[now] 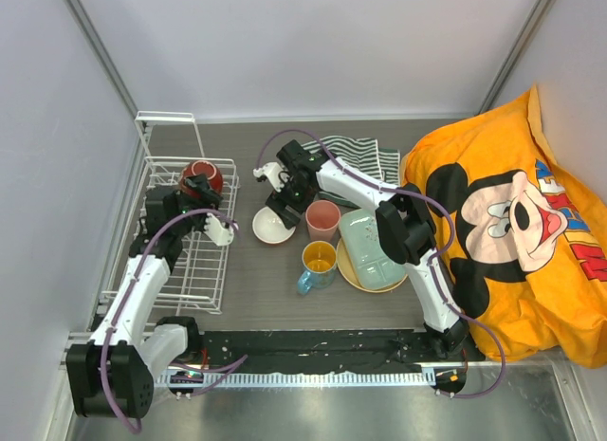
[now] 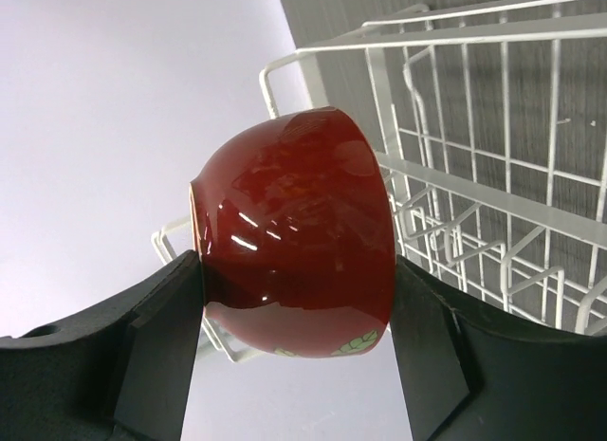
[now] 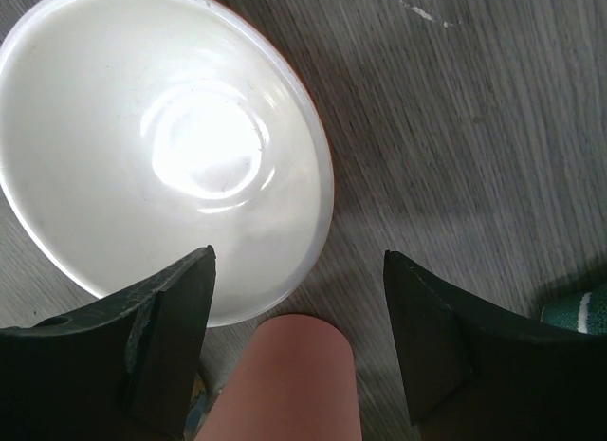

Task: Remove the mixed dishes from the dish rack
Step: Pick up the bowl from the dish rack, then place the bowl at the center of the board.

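My left gripper (image 1: 197,189) is shut on the dark red bowl (image 1: 205,172) and holds it over the far end of the white wire dish rack (image 1: 180,261). In the left wrist view the bowl (image 2: 294,223) lies on its side between both fingers (image 2: 171,327), with rack wires (image 2: 493,204) behind. My right gripper (image 1: 285,192) is open and empty above the cream bowl (image 1: 273,225). In the right wrist view the cream bowl (image 3: 161,147) sits upper left and the pink cup (image 3: 285,384) below the gap. The pink cup (image 1: 322,219), the orange-yellow mug (image 1: 318,261) and the green tray (image 1: 372,249) on the tan plate (image 1: 347,272) stand on the table.
A striped green-white cloth (image 1: 358,156) lies behind the right arm. A large orange cartoon-print cloth (image 1: 512,223) covers the right side. The rack's upright wire frame (image 1: 169,128) stands at its far end. Walls close in left and back.
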Motion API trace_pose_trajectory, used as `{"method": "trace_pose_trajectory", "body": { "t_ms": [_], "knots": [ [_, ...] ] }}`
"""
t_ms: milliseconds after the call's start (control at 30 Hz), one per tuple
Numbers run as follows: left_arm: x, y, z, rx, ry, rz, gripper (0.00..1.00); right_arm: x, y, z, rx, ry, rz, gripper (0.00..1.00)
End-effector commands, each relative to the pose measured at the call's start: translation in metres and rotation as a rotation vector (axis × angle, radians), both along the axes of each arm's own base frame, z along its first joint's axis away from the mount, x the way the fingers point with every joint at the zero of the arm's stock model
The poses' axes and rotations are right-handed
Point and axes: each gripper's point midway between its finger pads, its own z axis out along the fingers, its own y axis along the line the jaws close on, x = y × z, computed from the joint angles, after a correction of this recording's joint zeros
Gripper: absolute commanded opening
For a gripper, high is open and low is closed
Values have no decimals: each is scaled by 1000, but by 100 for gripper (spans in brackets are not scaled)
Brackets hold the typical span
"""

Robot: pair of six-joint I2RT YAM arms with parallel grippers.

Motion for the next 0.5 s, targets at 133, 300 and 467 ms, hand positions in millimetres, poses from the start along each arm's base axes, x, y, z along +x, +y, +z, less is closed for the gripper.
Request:
{"method": "trace_pose_trajectory", "body": {
  "t_ms": [133, 300, 467],
  "knots": [
    [3, 9, 84, -217, -53, 174, 0, 9, 8, 33, 58, -48, -14, 76],
    [-5, 6, 102, -363, 13, 251, 0, 7, 9, 33, 59, -40, -12, 76],
    [-14, 4, 107, -616, 213, 420, 0, 7, 10, 35, 64, -41, -14, 76]
  ]
}}
